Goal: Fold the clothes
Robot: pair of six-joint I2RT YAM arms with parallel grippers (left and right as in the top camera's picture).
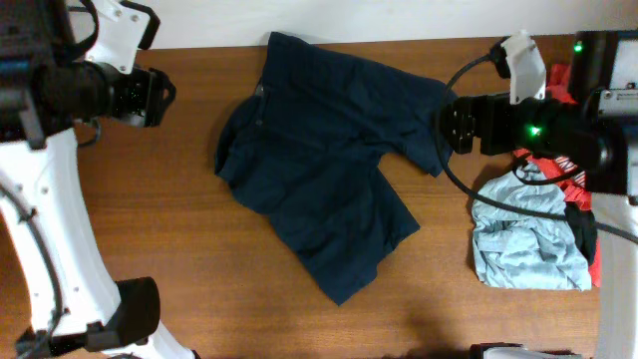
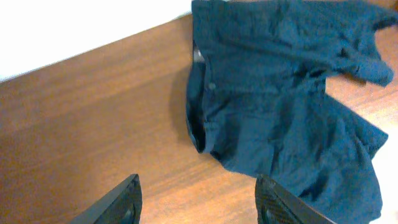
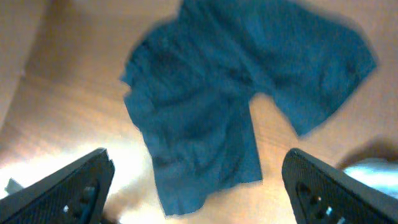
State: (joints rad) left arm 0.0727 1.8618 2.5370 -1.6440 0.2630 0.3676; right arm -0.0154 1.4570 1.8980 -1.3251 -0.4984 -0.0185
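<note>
The dark navy-blue clothes [image 1: 329, 160], shorts-like with two wide legs, lie spread and rumpled on the wooden table [image 1: 150, 219], waistband toward the left, one leg toward the front and one toward the right. They also show in the left wrist view [image 2: 280, 93] and the right wrist view [image 3: 224, 93]. My left gripper [image 2: 198, 202] is open and empty above bare wood to the left of the clothes. My right gripper [image 3: 199, 180] is open and empty, held above the table to the right of the clothes.
A pile of other garments lies at the right edge: a light blue one [image 1: 523, 239] and a red one [image 1: 568, 80] with a dark piece. The right arm's black cable [image 1: 469, 189] loops above the table. The table's far edge meets a white wall.
</note>
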